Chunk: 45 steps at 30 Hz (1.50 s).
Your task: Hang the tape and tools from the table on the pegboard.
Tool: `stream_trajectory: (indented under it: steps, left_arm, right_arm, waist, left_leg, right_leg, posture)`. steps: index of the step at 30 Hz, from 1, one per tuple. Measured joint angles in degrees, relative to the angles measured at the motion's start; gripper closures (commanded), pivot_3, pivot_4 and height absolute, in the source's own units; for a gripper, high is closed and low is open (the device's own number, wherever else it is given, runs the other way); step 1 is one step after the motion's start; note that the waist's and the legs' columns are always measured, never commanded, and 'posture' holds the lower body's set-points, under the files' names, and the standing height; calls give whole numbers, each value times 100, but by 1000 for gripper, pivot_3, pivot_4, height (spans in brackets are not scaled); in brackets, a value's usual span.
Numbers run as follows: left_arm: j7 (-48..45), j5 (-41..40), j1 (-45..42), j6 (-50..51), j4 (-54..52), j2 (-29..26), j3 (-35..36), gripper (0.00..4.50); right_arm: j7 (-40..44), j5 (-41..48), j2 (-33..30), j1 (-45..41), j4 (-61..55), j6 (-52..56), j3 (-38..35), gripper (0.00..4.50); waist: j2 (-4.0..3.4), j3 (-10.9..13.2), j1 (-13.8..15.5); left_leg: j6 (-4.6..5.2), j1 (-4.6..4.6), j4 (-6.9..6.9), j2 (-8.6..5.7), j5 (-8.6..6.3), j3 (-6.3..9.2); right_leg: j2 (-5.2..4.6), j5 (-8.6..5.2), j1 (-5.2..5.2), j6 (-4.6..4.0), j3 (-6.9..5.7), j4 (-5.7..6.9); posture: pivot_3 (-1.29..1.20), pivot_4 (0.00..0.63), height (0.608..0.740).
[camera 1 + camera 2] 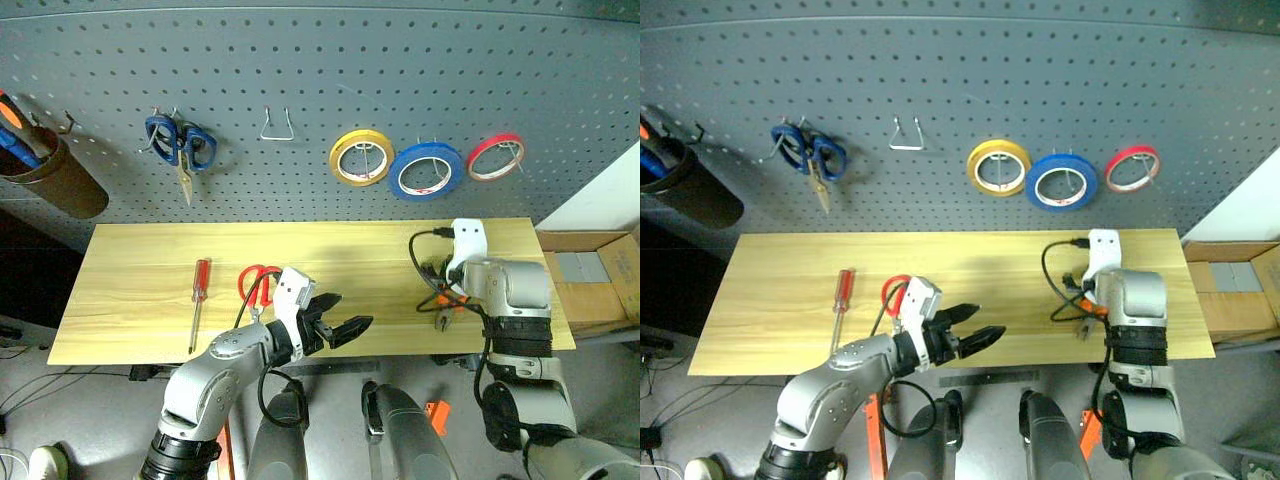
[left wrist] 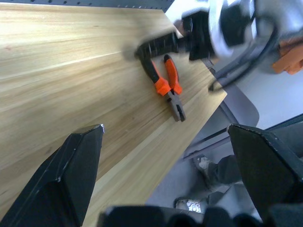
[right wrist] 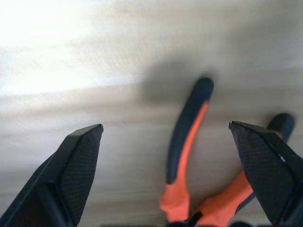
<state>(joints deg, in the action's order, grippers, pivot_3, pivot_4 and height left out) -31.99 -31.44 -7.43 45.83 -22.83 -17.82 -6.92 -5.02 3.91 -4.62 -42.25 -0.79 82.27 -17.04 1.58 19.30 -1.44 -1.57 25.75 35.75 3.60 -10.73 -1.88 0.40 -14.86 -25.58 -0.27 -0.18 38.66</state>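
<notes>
The pliers point(image 2: 166, 85) lie flat at the lower right of the counter point(image 1: 130, 290), handles toward the pegboard point(image 1: 320, 90), directly beneath the released right pincer point(image 3: 165, 137), the nearer one; the left pincer point(image 1: 340, 318) is also released.

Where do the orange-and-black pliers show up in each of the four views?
Left eye view: pliers on the table, near its right front corner, mostly behind the right pincer.
Right eye view: same spot, partly hidden.
Left wrist view: in full, by the table's edge.
Right wrist view: one handle between the open fingers, the other partly under the right-hand finger.
Shared landmark: the table's light wood.
</notes>
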Motion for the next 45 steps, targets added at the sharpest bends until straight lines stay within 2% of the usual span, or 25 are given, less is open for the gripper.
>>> stream_trajectory:
  steps: [4,9,16,20,45]
  left_arm:
    - [-17,2,-31,-9,37,-11,-2,0]
    - [-40,2,-72,-13,56,-30,-9,0]
    - [-118,1,-69,-12,56,-107,-1,0]
    - [-117,-2,-65,0,56,-108,7,0]
    - [-80,-229,166,150,-213,-332,145,0]
  right_arm:
    - [-779,-644,712,-302,-478,861,-482,61]
    - [-1461,-1305,1122,-652,-187,958,-930,61]
    - [-1544,-1262,1095,-894,417,381,-1759,61]
    - [-1521,-1158,1027,-894,616,183,-1962,61]
    - [-1671,-812,989,-746,1226,-341,-2080,61]
  waist:
    - [-2,1,-8]
    - [-3,1,-12]
    - [-5,3,-15]
    - [-9,5,-16]
    - [-13,8,-4]
  left_leg:
    - [-1,7,0,-2,0,1]
    - [-1,13,2,-3,0,-5]
    - [-1,16,-4,-3,0,-9]
    - [-1,16,-4,-3,0,-10]
    - [-1,16,-8,-3,0,-13]
  right_leg:
    - [-2,0,-7,0,-4,-2]
    - [-4,0,-15,0,-1,0]
    - [-3,0,-20,0,2,-2]
    - [-2,0,-21,0,4,-1]
    - [-2,0,-23,0,8,-3]
  posture:
    - [5,374,740]
    - [12,373,740]
    - [21,376,740]
    - [25,375,740]
    - [80,369,740]
